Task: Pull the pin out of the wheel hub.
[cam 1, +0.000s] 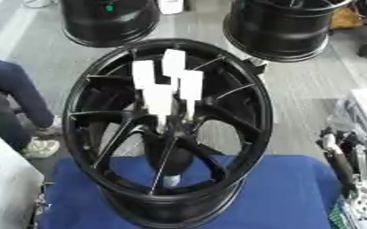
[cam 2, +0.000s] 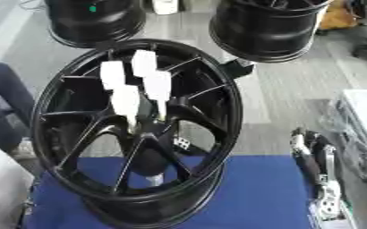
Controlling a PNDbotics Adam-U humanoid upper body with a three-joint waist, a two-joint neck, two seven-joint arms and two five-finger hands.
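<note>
Spokes of a glossy black multi-spoke alloy wheel hub (cam 1: 168, 134) are seen standing on a blue cloth-covered table (cam 1: 288, 192). Four white, flat-headed pins (cam 1: 159, 99) are seated upright in a cluster at its centre. The right hand (cam 2: 316, 174) is seen at the lower right, well apart from the hub; whether its fingers are curled cannot be told. Two more black wheel rims (cam 1: 279, 27) are seen behind on the floor.

Readable text: none on any surface.
White tags (cam 1: 168, 85): four on the wheel hub (cam 1: 168, 129), faces blank; no letters or numbers can be made out.
Green mark (cam 1: 109, 7): a small dot on the far left rim (cam 1: 108, 20), without readable characters.
Rim surfaces: plain black, no brand or size marking legible.
</note>
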